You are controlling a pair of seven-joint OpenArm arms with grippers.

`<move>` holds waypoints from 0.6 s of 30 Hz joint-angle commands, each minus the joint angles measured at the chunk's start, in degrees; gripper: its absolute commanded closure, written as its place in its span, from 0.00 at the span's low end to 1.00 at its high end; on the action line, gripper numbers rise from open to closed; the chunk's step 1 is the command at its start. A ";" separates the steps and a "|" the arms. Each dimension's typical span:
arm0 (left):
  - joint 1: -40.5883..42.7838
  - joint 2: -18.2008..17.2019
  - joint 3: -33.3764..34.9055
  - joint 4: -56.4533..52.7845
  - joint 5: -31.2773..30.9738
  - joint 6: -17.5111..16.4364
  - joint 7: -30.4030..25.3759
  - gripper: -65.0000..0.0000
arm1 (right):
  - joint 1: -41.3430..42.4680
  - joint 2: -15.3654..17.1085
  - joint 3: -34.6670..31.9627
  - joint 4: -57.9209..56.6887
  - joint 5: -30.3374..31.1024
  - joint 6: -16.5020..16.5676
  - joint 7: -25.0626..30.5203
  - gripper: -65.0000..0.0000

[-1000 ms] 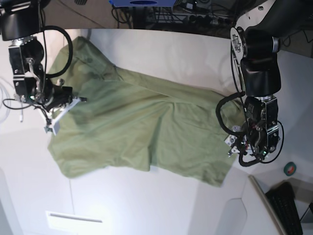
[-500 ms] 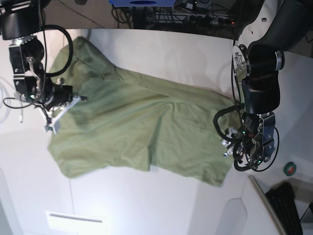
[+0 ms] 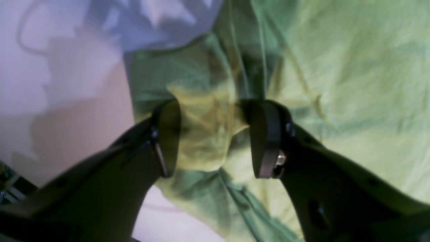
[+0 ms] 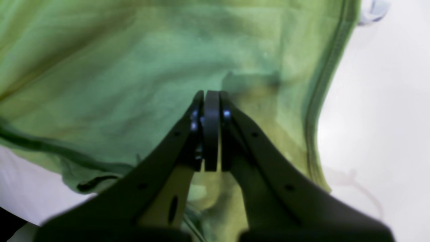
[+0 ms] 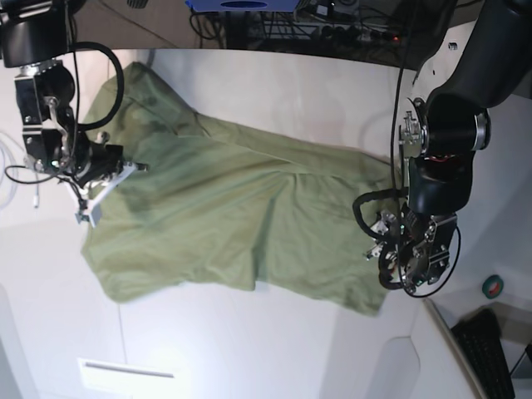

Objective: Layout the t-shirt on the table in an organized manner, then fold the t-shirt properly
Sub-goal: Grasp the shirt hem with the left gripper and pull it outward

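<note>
The olive-green t-shirt (image 5: 249,216) lies spread and wrinkled across the white table (image 5: 291,91). In the base view my right gripper (image 5: 133,169) is at the shirt's left side. The right wrist view shows that gripper (image 4: 211,95) shut, its tips resting on the t-shirt (image 4: 134,67) near a hemmed edge. My left gripper (image 5: 385,248) is down on the shirt's right edge. In the left wrist view the left gripper (image 3: 215,137) has its jaws apart, with a bunched fold of the t-shirt (image 3: 352,67) between its fingers (image 3: 168,137).
A black keyboard (image 5: 486,349) and a small green-and-red roll (image 5: 495,287) sit off the table at the lower right. A white label (image 5: 125,367) lies near the front edge. Cables and equipment crowd the back beyond the table.
My left arm has moved down at the shirt's right edge, and its jaws have narrowed around a fold of cloth. The right arm and most of the shirt have stayed put.
</note>
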 commanded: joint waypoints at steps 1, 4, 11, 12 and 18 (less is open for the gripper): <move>-1.91 -0.52 0.19 0.50 0.54 0.20 -0.46 0.53 | 0.73 0.58 0.32 0.86 0.42 -0.06 0.59 1.00; -1.65 -0.61 0.46 0.06 0.80 0.20 -0.46 0.53 | 0.64 0.67 0.32 0.86 0.42 -0.06 0.59 1.00; 0.29 -2.63 0.54 0.15 0.89 0.20 -0.37 0.53 | 0.64 0.67 0.32 0.86 0.42 -0.06 0.59 1.00; 0.29 -3.33 0.54 0.15 0.89 0.20 -0.37 0.55 | 0.64 0.67 0.32 0.68 0.42 -0.06 0.68 1.00; 3.10 -5.00 0.02 0.50 0.27 0.20 -0.37 0.95 | 2.23 0.58 0.32 -5.47 0.33 -0.06 0.94 1.00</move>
